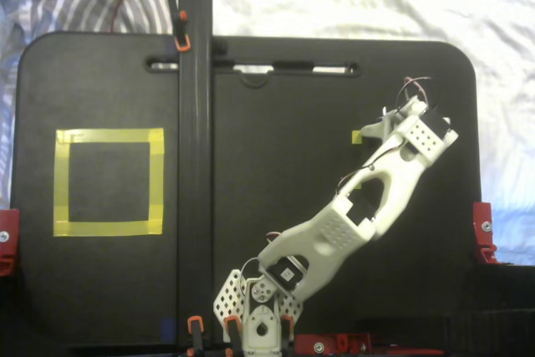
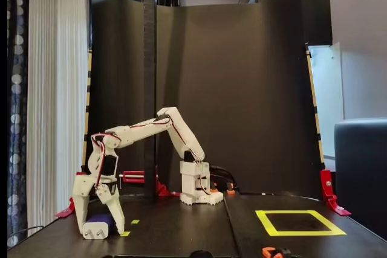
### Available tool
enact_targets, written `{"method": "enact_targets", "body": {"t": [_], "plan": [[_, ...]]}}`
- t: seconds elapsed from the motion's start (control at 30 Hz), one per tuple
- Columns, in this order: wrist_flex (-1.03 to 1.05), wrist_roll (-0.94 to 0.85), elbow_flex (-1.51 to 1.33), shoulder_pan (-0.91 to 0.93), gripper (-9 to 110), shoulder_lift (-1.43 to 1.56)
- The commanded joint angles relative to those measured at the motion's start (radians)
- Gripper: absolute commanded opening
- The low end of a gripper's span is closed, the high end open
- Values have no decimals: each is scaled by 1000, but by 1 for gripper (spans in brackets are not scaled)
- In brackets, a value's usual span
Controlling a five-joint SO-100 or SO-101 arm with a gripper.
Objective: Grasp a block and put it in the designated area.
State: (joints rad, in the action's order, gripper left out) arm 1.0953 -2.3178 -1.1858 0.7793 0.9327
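While the top-down camera looked straight onto the black table, these lines held:
Designated area: the yellow-tape square sat at 9 o'clock on the table and enclosed only bare black surface.
Arm: the white arm reached from its base at 6 o'clock out toward 2 o'clock, well apart from the square.
Block: hidden under the wrist; I could not see it from above.
Small yellow mark: a tiny yellow square peeked out just beside the wrist.
Edges: a black post stood between the arm and the square; the wrist was near the table's right edge, with wide bare table on both sides of the post.

From the side camera:
Gripper: the gripper pointed down with its tips at the table.
Fingers: one finger stood left of the block and the other right of it; they were apart, straddling it, and whether they touched its sides I could not tell.
Block: the block lay on the table at about 8 o'clock in this picture, its pale end toward the camera.
Designated area: the square lay at 4 o'clock, holding nothing, far across the table from the block.
Open room: bare table stretched between them; small yellow marks lay just right of the gripper.
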Motion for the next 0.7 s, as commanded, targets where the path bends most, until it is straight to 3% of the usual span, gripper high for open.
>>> {"method": "enact_targets", "body": {"t": [0.0,0.67], "plan": [[-6,-9,17,-2,17,-6],[37,-6,18,-9,15,48]]}}
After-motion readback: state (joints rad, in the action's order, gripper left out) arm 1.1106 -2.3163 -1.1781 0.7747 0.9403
